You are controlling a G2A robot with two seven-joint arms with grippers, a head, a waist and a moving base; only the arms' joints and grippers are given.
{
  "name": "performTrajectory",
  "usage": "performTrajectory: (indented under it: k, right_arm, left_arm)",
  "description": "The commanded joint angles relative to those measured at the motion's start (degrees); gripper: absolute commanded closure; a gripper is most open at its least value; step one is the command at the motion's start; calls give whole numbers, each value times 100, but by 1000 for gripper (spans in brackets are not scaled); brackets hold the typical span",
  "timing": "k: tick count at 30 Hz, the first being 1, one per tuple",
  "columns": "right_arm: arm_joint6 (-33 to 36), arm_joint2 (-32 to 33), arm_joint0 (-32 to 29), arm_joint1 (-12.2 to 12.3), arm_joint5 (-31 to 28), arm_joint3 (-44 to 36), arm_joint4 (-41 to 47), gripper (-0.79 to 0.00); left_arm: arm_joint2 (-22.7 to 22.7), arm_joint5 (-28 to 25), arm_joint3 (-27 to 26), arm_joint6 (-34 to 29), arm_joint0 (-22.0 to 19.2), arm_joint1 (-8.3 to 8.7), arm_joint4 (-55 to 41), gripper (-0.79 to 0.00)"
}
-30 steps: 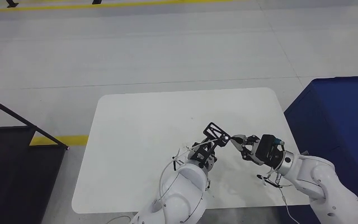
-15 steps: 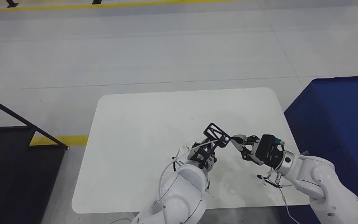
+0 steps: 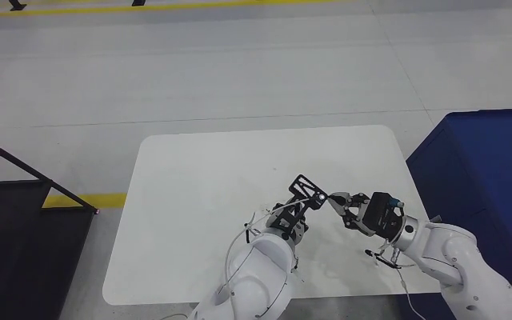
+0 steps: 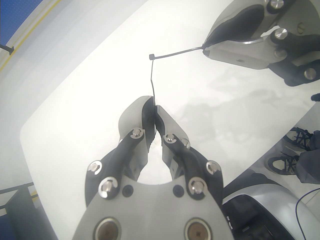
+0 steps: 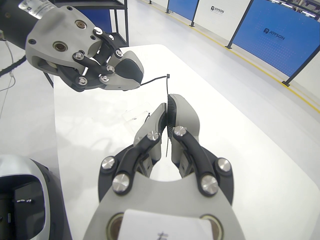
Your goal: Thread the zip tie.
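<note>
Pale grey floor (image 3: 240,64) — yellow line (image 3: 160,6), blue partition panels (image 5: 287,48) beyond.

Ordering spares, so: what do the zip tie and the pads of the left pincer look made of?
The zip tie: thin black plastic, likely nylon, matt; its strap curves slightly without kinking. The pads of the left pincer: black, rubber-like, with a fine ribbed texture; their grey shells look like matt metal or plastic, unclear which.

Right gripper (image 3: 333,198) drifts a touch toward left gripper (image 3: 320,198); its end of the zip tie (image 5: 166,86) comes slightly closer.
</note>
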Motion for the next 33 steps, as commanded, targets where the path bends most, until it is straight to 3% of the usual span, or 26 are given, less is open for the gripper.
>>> performTrajectory:
  k: [1,33]
  right_arm:
    - [28,-22,8,-8,6,-24,-27,0]
    - [47,-87,1,-100,41,-67,-153,0]
  left_arm:
    - [-8,-14,-13,4,13,-8,17,0]
    - [-242,-275,-38,57,223,-89,58,0]
